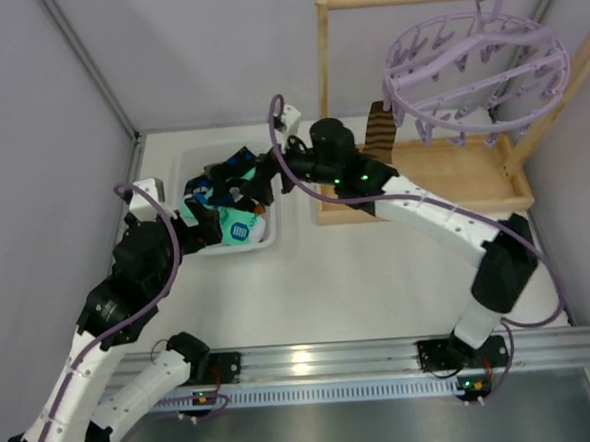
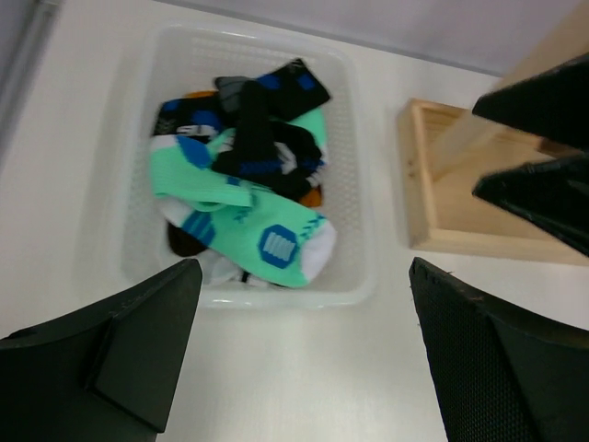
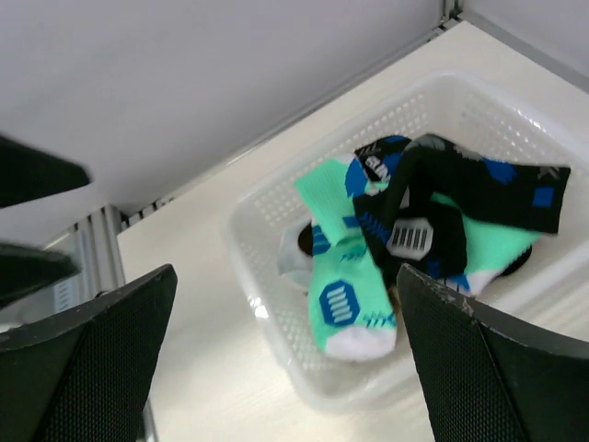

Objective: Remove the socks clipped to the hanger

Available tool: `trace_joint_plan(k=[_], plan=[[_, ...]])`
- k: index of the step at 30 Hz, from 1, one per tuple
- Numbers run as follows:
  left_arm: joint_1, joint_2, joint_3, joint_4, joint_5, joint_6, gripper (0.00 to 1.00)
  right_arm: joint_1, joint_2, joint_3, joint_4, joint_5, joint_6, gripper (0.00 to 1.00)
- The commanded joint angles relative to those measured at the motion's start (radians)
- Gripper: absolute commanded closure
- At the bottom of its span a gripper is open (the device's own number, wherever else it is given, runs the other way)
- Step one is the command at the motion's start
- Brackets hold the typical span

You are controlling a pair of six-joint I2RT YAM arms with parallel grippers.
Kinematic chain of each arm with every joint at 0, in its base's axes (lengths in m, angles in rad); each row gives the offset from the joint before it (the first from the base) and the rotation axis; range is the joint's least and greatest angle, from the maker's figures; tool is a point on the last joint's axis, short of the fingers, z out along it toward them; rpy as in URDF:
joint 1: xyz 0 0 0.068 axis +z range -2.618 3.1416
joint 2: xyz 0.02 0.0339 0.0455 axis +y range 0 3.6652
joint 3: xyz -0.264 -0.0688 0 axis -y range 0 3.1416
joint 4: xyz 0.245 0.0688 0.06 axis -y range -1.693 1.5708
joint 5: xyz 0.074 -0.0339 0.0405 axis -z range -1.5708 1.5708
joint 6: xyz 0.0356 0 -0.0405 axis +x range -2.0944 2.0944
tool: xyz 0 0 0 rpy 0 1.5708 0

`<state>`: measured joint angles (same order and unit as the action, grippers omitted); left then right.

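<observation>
White surface [image 1: 379, 276] carrying basket [image 1: 272, 244] of loose socks [image 1: 237, 228]; right tool [image 3: 285, 276] hovering above, gaping empty, left tool [image 2: 304, 267] likewise. Brown striped sock [image 1: 378, 136] hanging upright off hanger [image 1: 476, 65], lying rightward of right tool; right arm nearer.

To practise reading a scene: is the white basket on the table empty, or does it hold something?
Not empty: the basket holds a heap of mint and black-and-blue socks, seen in both wrist views.
</observation>
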<state>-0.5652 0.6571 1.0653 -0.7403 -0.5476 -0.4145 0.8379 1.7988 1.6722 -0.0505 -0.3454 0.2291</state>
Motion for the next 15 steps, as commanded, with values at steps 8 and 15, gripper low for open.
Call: trace_joint_plan(k=[8, 15], plan=[[-0.004, 0.009, -0.286, 0.684, 0.757, -0.165, 0.02, 0.015, -0.834, -0.623, -0.098, 0.155, -0.033, 0.01], [-0.006, 0.195, -0.378, 1.044, 0.865, -0.147, 0.02, 0.015, -1.177, -0.678, -0.379, 0.337, -0.033, 0.01]])
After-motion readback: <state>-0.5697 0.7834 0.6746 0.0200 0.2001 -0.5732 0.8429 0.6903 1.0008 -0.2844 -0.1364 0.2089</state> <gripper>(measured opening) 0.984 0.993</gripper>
